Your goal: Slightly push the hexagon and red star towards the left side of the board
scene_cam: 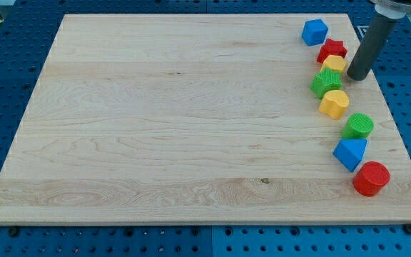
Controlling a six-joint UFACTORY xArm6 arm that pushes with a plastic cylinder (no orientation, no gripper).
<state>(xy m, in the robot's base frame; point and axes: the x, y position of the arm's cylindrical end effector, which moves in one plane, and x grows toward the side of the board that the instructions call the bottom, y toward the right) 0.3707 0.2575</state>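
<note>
At the frame's upper right, my tip rests on the wooden board, grasping nothing, just right of the yellow hexagon and below-right of the red star. Below these run a green star, yellow block, green cylinder, blue triangle and red cylinder; a blue cube lies above.
</note>
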